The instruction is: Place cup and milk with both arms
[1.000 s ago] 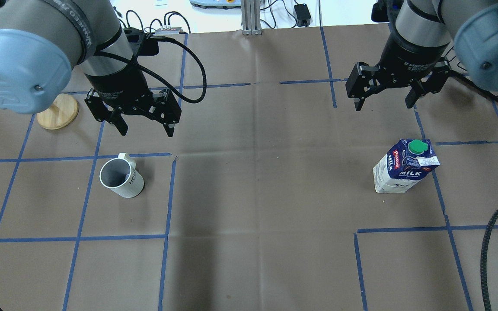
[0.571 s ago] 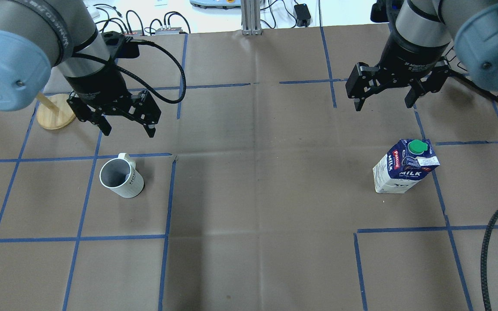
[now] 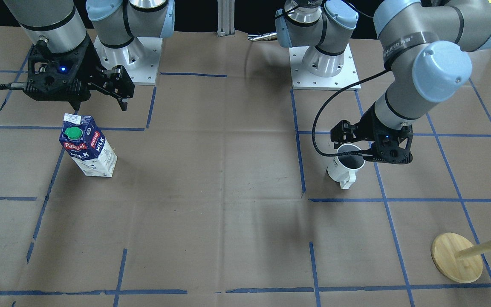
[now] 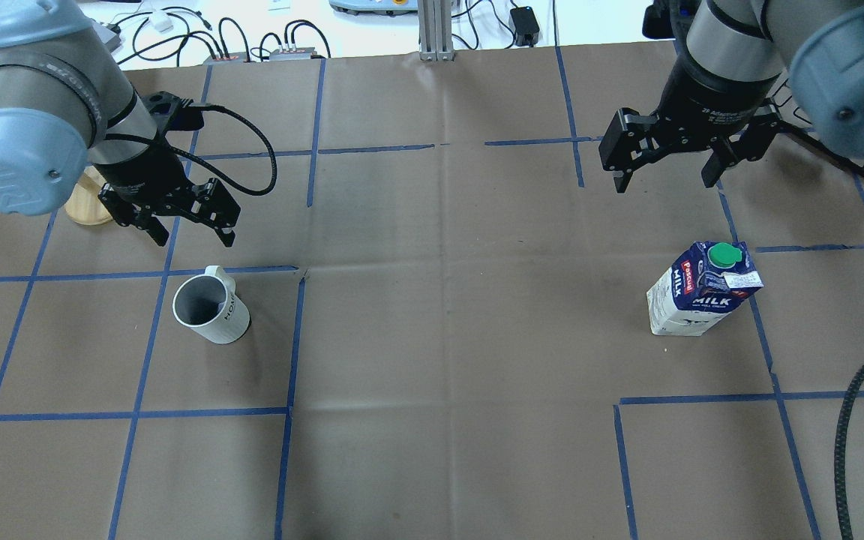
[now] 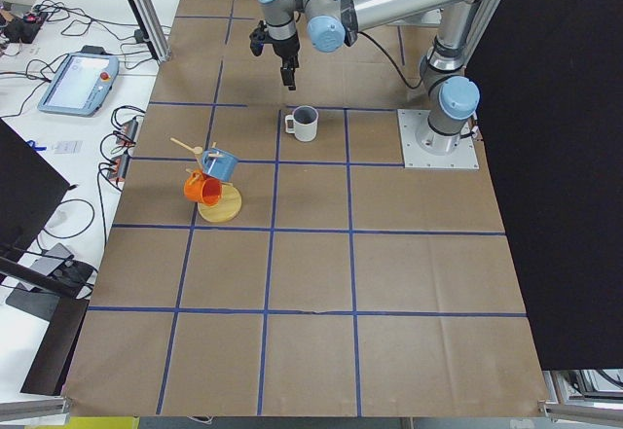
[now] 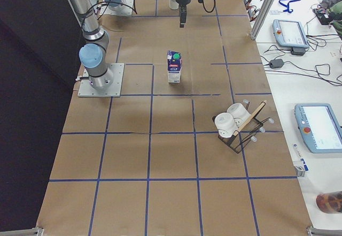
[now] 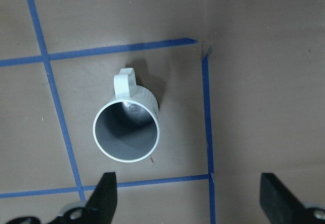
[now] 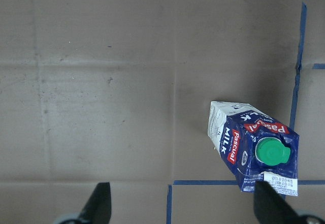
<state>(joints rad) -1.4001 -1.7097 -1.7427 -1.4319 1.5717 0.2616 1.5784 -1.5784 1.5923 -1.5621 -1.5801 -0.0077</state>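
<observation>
The white cup (image 4: 211, 309) with a dark grey inside stands upright on the brown table, handle towards the far side. It also shows in the left wrist view (image 7: 127, 130) and the front view (image 3: 348, 164). My left gripper (image 4: 194, 240) hovers open and empty above it, apart from it. The blue-and-white milk (image 4: 702, 296) carton with a green cap stands upright on the right. It also shows in the right wrist view (image 8: 251, 145). My right gripper (image 4: 664, 184) is open and empty, high above the table beyond the carton.
A round wooden stand base (image 4: 87, 206) lies just beyond my left arm; it carries a blue and an orange cup (image 5: 209, 181). A rack with white cups (image 6: 235, 123) stands further along the table. A black cable (image 4: 844, 435) hangs at the right edge. Blue tape lines grid the table.
My left gripper has moved left and dropped lower towards the table, still open. The right arm, the cup and the milk have not moved.
</observation>
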